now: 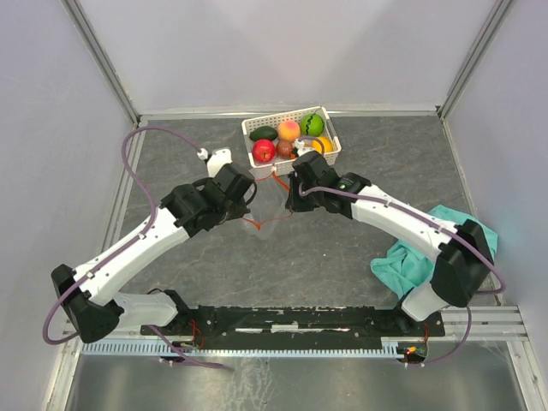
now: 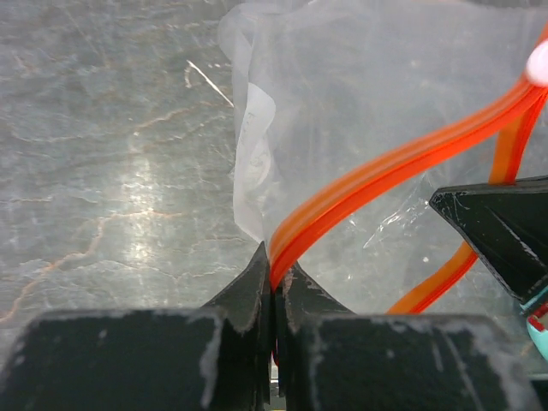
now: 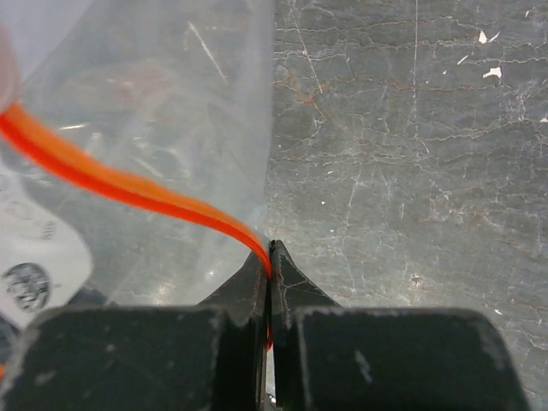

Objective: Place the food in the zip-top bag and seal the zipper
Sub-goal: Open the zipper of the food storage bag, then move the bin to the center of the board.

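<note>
The clear zip-top bag (image 1: 270, 205) hangs crumpled between my two grippers, just in front of the basket. Its red zipper (image 1: 265, 224) sags in a V between them. My left gripper (image 1: 249, 195) is shut on the zipper strip (image 2: 377, 171), pinched at the fingertips (image 2: 257, 278). My right gripper (image 1: 292, 193) is shut on the opposite lip of the bag's open mouth (image 3: 128, 188). The bag (image 3: 154, 111) looks empty. The food sits in the white basket (image 1: 253, 126): red apple (image 1: 264, 150), avocado (image 1: 264, 134), peach (image 1: 288, 129), green melon (image 1: 312, 124), orange (image 1: 322, 145), brown fruit (image 1: 285, 148).
A teal cloth (image 1: 419, 257) lies crumpled at the right, beside the right arm's base. White walls close in the grey stone-look table (image 1: 360, 171) at the back and sides. The right gripper's black finger (image 2: 497, 231) shows in the left wrist view.
</note>
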Available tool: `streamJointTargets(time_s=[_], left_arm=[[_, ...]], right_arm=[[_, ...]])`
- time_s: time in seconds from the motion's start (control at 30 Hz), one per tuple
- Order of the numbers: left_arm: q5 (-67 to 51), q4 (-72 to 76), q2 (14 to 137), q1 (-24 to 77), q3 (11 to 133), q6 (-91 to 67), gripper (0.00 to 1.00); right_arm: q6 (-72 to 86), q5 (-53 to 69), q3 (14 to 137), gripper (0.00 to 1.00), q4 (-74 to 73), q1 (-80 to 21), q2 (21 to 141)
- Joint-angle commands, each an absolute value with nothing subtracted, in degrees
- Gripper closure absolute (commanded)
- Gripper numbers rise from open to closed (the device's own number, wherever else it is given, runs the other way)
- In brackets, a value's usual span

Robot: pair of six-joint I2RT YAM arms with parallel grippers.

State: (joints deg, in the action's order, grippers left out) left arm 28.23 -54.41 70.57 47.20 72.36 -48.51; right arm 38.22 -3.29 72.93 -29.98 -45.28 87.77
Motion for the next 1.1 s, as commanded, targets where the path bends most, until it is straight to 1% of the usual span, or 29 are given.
streamJointTargets(time_s=[0.0,0.07,0.1,0.23,0.47,0.63,0.7,0.77,0.87,0.97,1.07], left_arm=[[32.12,-58.68,68.92,44.26,76.58,-44.13,0.97],[32.67,-60.66,69.74,43.51,77.77,-43.13,0.97],[34.44,-61.77,70.27,43.32,78.58,-42.55,0.97],[36.81,-64.68,73.29,42.2,80.65,-40.08,0.97],[37.5,-62.59,78.38,37.06,81.18,-33.93,0.97],[37.38,-62.15,81.37,34.51,83.55,-30.13,0.97],[37.97,-63.03,82.32,33.85,84.93,-29.3,0.97],[38.88,-64.04,82.84,33.34,86.29,-28.51,0.97],[40.31,-64.93,82.97,32.49,88.1,-26.62,0.97],[42.87,-65.92,83.04,31.7,90.1,-25.24,0.97],[44.54,-66.27,83.05,31.3,91.17,-24.15,0.97]], right_arm=[[35.93,-4.76,77.89,0.95,-29.4,-45.53,91.52],[35.3,-3.82,79.58,0.92,-28.85,-45.53,93.17],[34.69,-3.07,80.36,0.89,-28.32,-45.52,93.67],[31.81,1.02,82.94,0.69,-26.03,-45.46,94.61],[25.44,6.16,88.57,0.42,-28.64,-44.21,95.83],[22.7,17.73,89.81,0.28,-27.9,-38.1,95.64],[21.83,19.08,89.95,0.26,-27.89,-35.48,95.76],[21.01,17.44,89.99,0.25,-28.34,-32.83,96.42],[19.72,10.28,90.58,0.25,-29.43,-28.95,98.75],[18.14,3.83,92.71,0.23,-29.43,-27.32,102.86],[17.29,-0.05,95.26,0.2,-28.06,-26.37,107.03]])
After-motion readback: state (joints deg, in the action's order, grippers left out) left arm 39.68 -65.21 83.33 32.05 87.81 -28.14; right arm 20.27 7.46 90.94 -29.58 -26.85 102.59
